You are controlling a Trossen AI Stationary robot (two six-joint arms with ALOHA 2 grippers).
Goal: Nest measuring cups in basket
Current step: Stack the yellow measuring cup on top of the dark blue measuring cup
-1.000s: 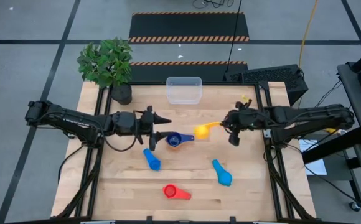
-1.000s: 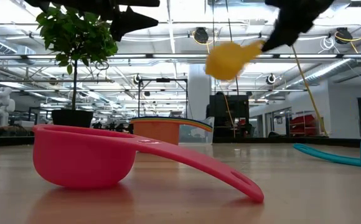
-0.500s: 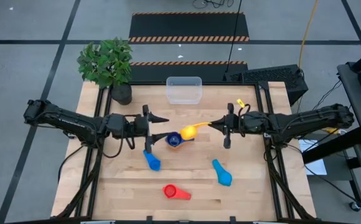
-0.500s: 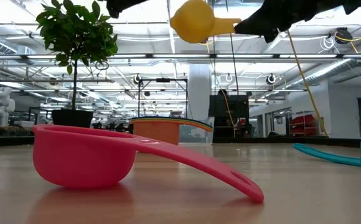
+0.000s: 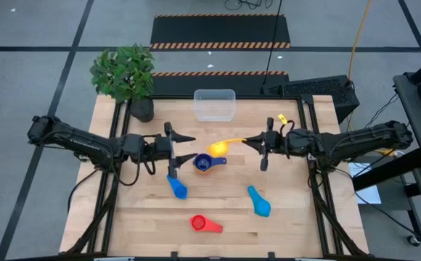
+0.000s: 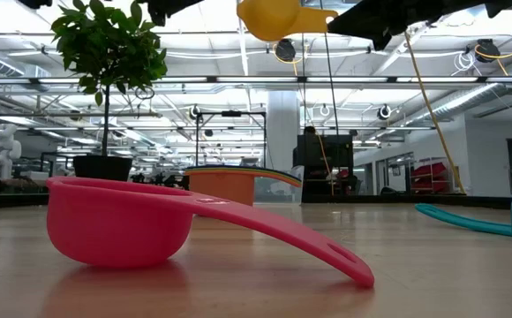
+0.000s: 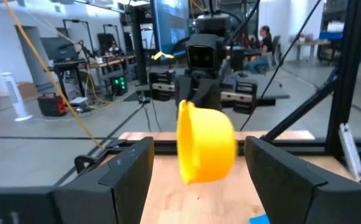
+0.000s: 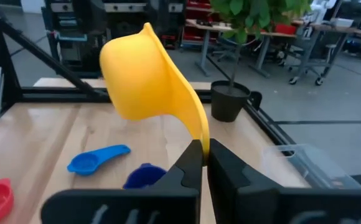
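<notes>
Over the table's middle, the right gripper [image 5: 248, 142] is clamped on the yellow measuring cup's [image 5: 219, 148] handle, facing the left gripper [image 5: 184, 147] with its fingers apart.

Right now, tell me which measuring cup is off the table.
The yellow cup: the right claw holds it by its handle in the air; the other cups lie on the wood.
</notes>
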